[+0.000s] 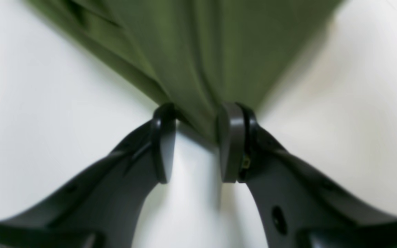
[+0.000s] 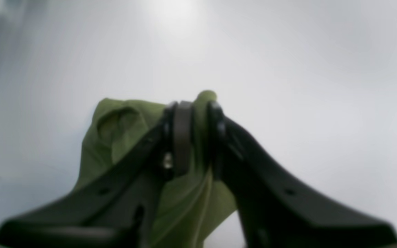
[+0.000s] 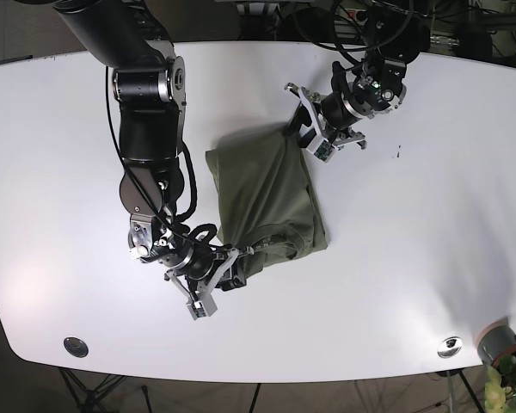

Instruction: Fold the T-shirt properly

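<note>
Right gripper (image 2: 195,113): nearest its wrist camera, both black fingers pressed together on a bunched fold of the green T-shirt (image 2: 122,134). Cloth squeezes up between the pads and spills below them; the picture is blurred, so which part of the garment it is cannot be told.

Left gripper (image 1: 195,137): fingers set apart, with a gathered point of T-shirt (image 1: 198,62) drawn in between them and lying against one pad. Blur hides whether the cloth is truly pinched; cannot tell.

T-shirt (image 3: 267,194), base view: olive, partly folded, lying mid-table between the two grippers, its far corner at the left gripper (image 3: 314,133), its near edge at the right gripper (image 3: 228,267). Sleeves and collar not made out.

White table (image 3: 413,258): rim cut off at the frame's corners.
</note>
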You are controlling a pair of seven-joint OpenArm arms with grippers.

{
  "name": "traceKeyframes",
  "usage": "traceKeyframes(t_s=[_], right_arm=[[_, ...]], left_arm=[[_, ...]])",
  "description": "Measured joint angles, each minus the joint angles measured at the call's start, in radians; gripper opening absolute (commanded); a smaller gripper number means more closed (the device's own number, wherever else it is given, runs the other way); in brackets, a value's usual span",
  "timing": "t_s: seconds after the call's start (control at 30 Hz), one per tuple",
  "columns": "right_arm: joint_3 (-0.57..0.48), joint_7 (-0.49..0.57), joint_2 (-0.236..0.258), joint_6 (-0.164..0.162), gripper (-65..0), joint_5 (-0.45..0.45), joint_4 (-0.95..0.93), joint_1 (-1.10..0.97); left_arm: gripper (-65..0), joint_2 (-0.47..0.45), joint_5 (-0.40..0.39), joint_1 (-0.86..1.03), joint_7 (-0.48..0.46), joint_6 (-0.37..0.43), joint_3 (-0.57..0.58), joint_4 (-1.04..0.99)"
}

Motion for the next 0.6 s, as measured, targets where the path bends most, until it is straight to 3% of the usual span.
traceKeyframes(t_s=[0.1, 0.2, 0.37, 0.6], right_arm=[[0.000, 0.011, 0.000, 0.000, -21.1, 0.001, 0.000, 0.003], [0.000, 0.010, 0.000, 0.000, -10.1, 0.004, 0.000, 0.014], [0.000, -0.008, 0.001, 0.000, -14.4, 0.016, 0.033, 0.018], [0.002, -0.117, 0.006, 0.004, -21.2, 0.012, 0.261, -0.072]], left_arm=[[-46.0, 0.000, -0.002, 0.004, -0.003, -0.003, 0.000, 0.000], [-46.0, 0.000, -0.001, 0.001, -0.002, -0.003, 0.000, 0.000], [-46.1, -0.002, -0.002, 0.001, 0.000, -0.003, 0.000, 0.004], [-46.1, -0.001, -0.002, -0.005, 0.008, 0.000, -0.003, 0.062]])
